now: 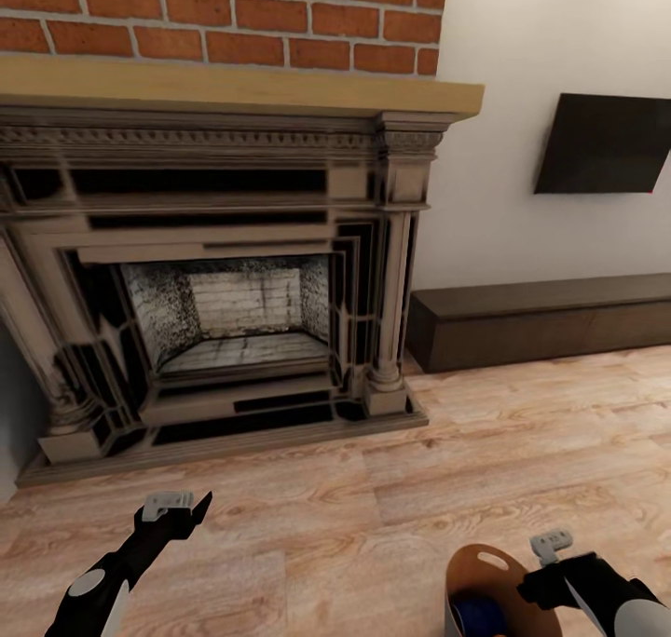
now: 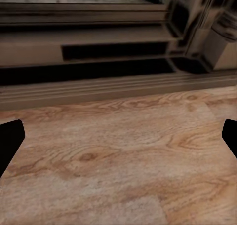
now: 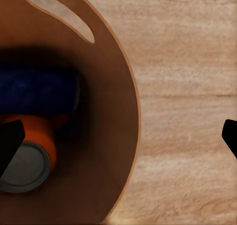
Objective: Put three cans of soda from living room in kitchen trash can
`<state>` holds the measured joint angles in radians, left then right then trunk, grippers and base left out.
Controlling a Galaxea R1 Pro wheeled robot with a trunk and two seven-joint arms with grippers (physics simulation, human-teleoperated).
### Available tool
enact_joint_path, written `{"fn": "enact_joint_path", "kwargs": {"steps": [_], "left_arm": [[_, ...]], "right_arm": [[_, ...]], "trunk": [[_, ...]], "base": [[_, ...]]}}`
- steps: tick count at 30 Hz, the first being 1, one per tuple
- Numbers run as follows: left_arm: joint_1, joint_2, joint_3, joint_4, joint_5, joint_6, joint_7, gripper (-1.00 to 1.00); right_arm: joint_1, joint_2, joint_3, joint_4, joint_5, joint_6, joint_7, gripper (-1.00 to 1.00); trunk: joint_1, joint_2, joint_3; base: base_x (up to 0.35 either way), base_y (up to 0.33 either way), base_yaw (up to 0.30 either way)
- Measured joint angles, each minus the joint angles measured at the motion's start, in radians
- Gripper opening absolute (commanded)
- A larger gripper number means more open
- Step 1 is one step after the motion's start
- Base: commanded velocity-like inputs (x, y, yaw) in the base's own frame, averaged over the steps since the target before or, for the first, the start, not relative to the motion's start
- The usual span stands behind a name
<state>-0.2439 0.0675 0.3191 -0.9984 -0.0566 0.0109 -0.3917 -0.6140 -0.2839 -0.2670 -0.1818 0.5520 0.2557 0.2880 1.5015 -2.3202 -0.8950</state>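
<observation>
The tash can stands on the wood floor at the near right, its orange-brown inner wall showing. In the head view a dark blue can of soda lies inside it. The right wrist view looks down into the tash can, where the dark blue can lies beside an orange can of soda with a grey top. My right gripper is open just above the bin's rim; in its wrist view the gripper straddles the rim, touching nothing. My left gripper hangs open over bare floor, and its wrist view confirms the gripper holds nothing.
A dark carved fireplace under a red-brick chimney fills the wall ahead, its base close to my left gripper. A long dark low cabinet and a black wall TV sit to the right. Wood floor lies between.
</observation>
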Motion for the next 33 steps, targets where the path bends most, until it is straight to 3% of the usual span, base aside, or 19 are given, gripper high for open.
{"fn": "enact_joint_path", "kwargs": {"steps": [5,12,19,25,31,33], "left_arm": [[-0.001,0.002,0.0,0.027,-0.001,0.009,0.003,1.0],[-0.012,0.008,-0.001,0.141,-0.004,0.037,0.005,1.0],[-0.018,0.011,0.0,0.274,-0.084,0.048,0.028,1.0],[-0.019,0.028,0.001,0.393,-0.108,0.03,0.057,1.0],[-0.011,0.063,0.011,0.519,-0.111,-0.183,0.068,1.0],[-0.008,0.087,0.012,0.614,-0.109,-0.274,0.069,1.0]], "right_arm": [[0.032,0.0,-0.017,0.0,0.0,-0.053,-0.001,1.0],[0.085,0.002,-0.024,0.0,-0.001,-0.146,-0.029,1.0],[0.151,0.007,-0.026,0.0,-0.004,-0.215,-0.074,1.0],[0.201,0.01,-0.027,0.01,-0.009,-0.313,-0.086,1.0],[0.273,0.011,-0.026,0.016,-0.103,-0.401,-0.088,1.0],[0.31,0.011,-0.026,0.017,-0.138,-0.44,-0.088,1.0]], "trunk": [[-0.019,0.035,0.016],[-0.046,0.084,0.038],[-0.073,0.133,0.059],[-0.096,0.175,0.078],[-0.119,0.217,0.097],[-0.126,0.231,0.103]], "base": [[0.0,0.0,0.0],[0.0,0.0,0.0],[0.0,0.0,0.0],[0.0,0.0,0.0],[0.0,0.0,0.0],[0.0,0.0,0.0]]}}
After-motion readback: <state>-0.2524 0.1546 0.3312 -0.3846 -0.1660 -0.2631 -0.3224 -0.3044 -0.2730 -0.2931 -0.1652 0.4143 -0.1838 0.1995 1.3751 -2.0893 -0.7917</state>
